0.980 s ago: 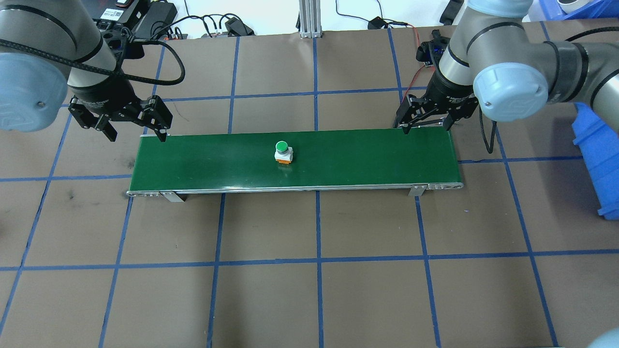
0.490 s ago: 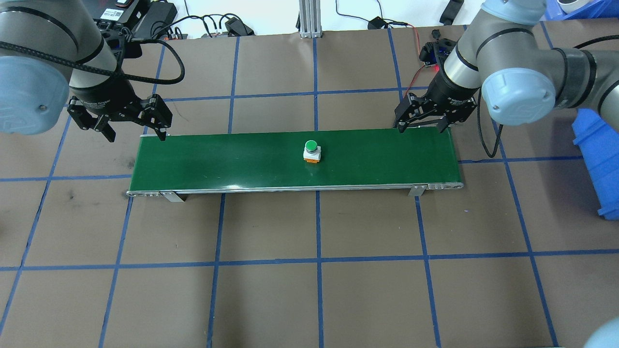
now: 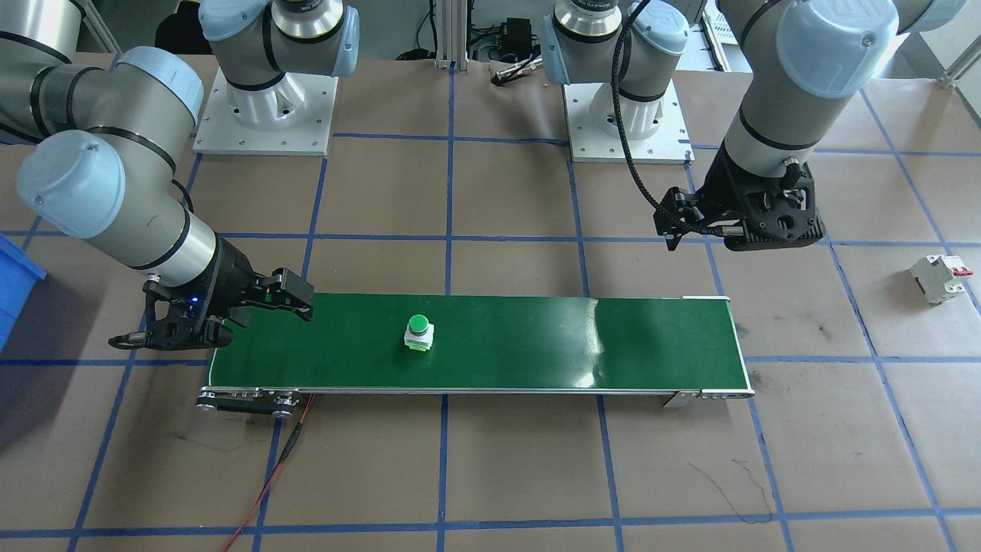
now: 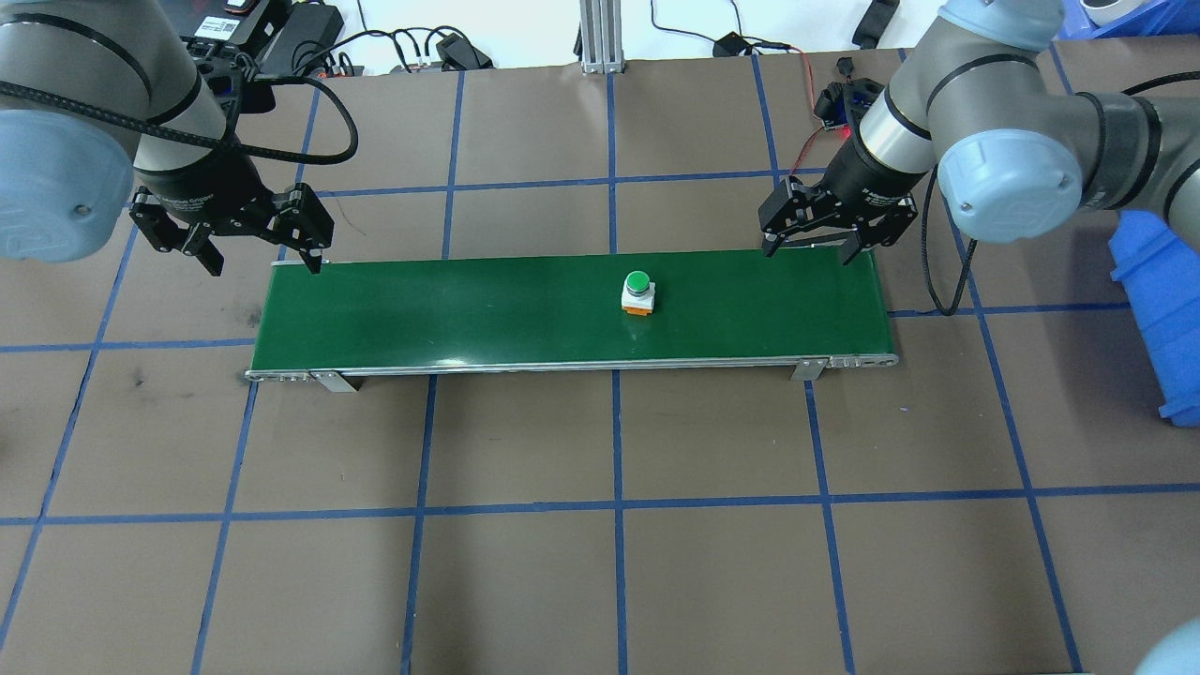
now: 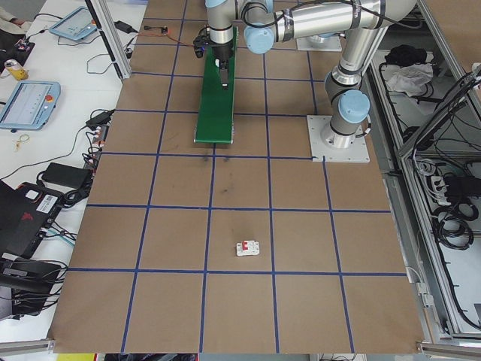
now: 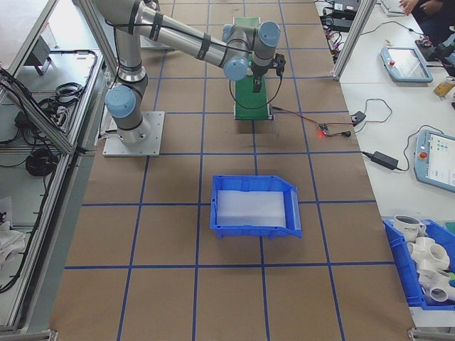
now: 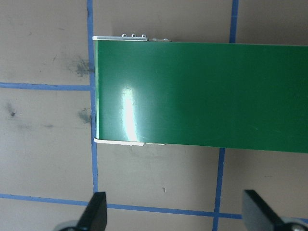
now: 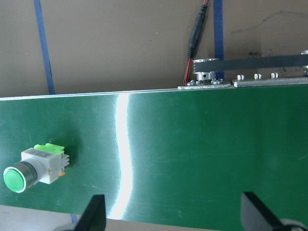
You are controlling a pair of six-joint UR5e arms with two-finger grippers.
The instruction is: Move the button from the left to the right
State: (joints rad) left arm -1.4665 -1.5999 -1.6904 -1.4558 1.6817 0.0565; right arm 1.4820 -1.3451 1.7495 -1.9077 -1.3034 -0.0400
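The button [image 4: 638,292], a green round cap on a white body, stands upright on the green conveyor belt [image 4: 422,309], slightly right of its middle. It also shows in the front view [image 3: 418,331] and at the lower left of the right wrist view [image 8: 36,166]. My right gripper [image 4: 809,249] hangs open over the belt's far edge near its right end, apart from the button. Over the belt's left far corner my left gripper [image 4: 264,261] is open with nothing in it; its wrist view shows only the bare belt end [image 7: 202,91] between open fingers [image 7: 94,214].
A white circuit breaker [image 3: 939,277] with a red tab lies on the brown paper beyond the belt's left end. A blue bin [image 4: 1158,300] stands at the table's right edge. Cables and power bricks [image 4: 309,28] line the back edge. A red wire [image 3: 283,452] trails from the belt's right end.
The button has travelled rightwards along the belt, from left of centre to right of centre. My right gripper has shifted slightly left. The left gripper has stayed put.
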